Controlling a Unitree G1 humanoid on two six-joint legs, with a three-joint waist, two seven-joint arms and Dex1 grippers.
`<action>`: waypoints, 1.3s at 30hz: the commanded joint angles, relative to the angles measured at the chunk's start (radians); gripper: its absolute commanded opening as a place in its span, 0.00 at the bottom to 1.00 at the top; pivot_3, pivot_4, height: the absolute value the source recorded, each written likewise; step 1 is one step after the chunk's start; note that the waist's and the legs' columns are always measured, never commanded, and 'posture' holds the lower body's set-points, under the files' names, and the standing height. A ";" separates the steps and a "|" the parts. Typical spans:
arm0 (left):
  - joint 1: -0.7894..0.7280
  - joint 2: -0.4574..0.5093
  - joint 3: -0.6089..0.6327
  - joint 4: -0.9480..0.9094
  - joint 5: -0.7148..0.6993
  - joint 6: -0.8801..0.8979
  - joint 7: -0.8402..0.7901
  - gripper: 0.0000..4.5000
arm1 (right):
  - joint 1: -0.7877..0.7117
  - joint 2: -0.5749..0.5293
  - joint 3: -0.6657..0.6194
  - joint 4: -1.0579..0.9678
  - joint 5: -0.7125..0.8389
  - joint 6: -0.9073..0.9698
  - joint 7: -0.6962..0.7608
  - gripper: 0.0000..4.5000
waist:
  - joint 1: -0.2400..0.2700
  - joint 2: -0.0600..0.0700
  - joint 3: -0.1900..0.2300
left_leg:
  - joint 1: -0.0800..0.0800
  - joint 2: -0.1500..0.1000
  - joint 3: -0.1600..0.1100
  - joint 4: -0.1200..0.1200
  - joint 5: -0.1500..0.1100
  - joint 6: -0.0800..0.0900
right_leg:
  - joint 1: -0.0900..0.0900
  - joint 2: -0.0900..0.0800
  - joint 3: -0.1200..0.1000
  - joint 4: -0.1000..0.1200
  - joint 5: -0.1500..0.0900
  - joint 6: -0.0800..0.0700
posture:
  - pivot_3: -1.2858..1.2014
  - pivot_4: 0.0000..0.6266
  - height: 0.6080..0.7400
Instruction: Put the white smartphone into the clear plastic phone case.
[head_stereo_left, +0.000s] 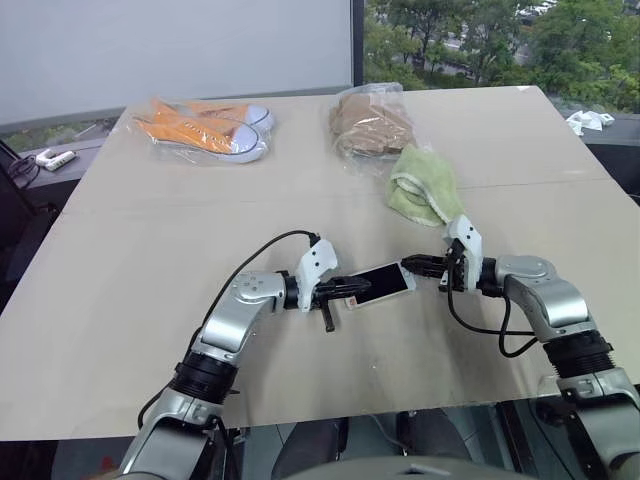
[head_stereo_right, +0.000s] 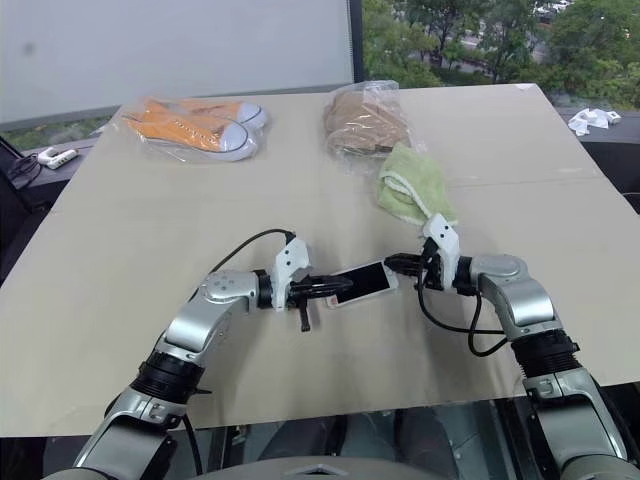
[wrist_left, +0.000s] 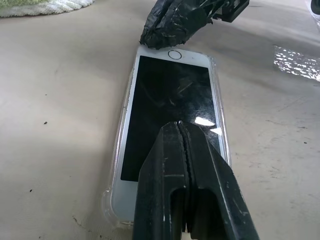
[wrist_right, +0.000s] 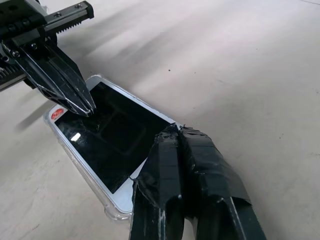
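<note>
Both my jaws are pressed fully together, holding nothing, each used as a blunt point: my left gripper (wrist_left: 186, 165) bears down on the black screen of the white smartphone (wrist_left: 170, 105) toward one end, while my right gripper (wrist_right: 187, 165) presses at the opposite end, by the round home button. The phone lies face up inside the clear plastic phone case (wrist_right: 75, 152), whose transparent lip shows around its edges and corners; I judge it mostly seated, with the last of the snapping-in left to finish. It sits flat on the table (head_stereo_left: 150, 330) directly between my two grippers, its long axis running from one fingertip to the other, so each arm is nearest its own end and neither has to cross over. Any further push goes straight down along that line; pressing off-centre could, I judge, tip a corner back out of the shell. Nothing stands in the way. Well apart toward the far side lie a folded green towel (head_stereo_left: 425, 185), a bagged tan cloth (head_stereo_left: 368, 122) and a pair of orange sneakers (head_stereo_left: 205, 128) in clear plastic.
</note>
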 joint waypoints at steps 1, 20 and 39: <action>0.013 0.006 0.002 -0.021 -0.001 -0.001 0.006 0.00 | 0.050 -0.022 0.131 0.074 -0.100 0.075 0.003 0.01 | 0.000 0.000 0.000 | 0.000 0.000 0.000 0.000 0.000 0.000 | 0.000 0.000 0.000 0.000 0.000 0.000 | 0.52 0.24 1.00; 0.029 0.011 0.008 -0.017 0.002 -0.010 0.028 0.00 | 0.037 -0.050 0.251 0.066 -0.183 0.186 0.007 0.01 | -0.013 -0.010 -0.018 | 0.009 0.000 0.000 -0.001 -0.003 0.004 | 0.009 0.000 0.000 0.000 0.000 0.000 | 0.52 0.24 1.00; 0.020 -0.010 0.039 0.015 -0.031 -0.006 0.041 0.00 | 0.043 0.029 0.070 0.037 -0.048 0.002 0.003 0.01 | -0.020 -0.004 -0.006 | 0.010 0.000 0.000 -0.002 -0.003 0.004 | 0.008 0.001 0.001 0.000 -0.001 0.000 | 0.52 0.24 1.00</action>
